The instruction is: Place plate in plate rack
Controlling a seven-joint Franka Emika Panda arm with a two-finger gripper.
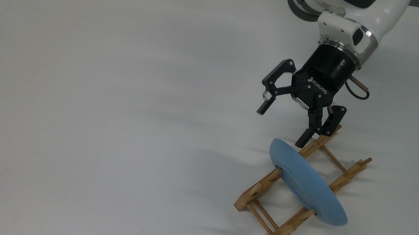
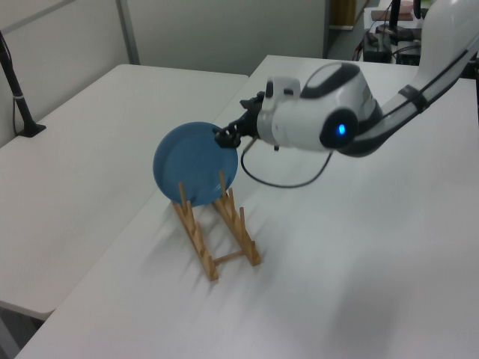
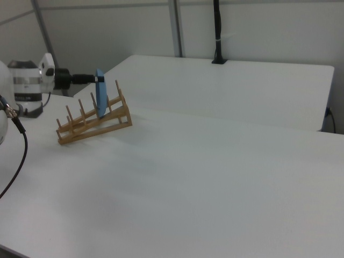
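Plate [image 1: 307, 181] | light-blue, round, on edge | in wooden rack [image 1: 262, 206]

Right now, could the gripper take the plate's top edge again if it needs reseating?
Probably yes. The gripper is open, just off the rim of the plate, which stands in the plate rack with its top edge clear of the pegs.

I count one round, shallow light-blue plate [image 1: 308, 182] [image 2: 194, 164] [image 3: 100, 99], standing on edge in one small light-brown wooden rack [image 1: 260, 195] [image 2: 224, 239] [image 3: 91, 124]. That rack has two parallel rails with upright pegs. My one black two-finger gripper [image 1: 282, 125] hangs just beside the rack with two fingers [image 1: 265, 103] spread apart. Two white tables [image 1: 110, 95] meet behind the rack in the right view.
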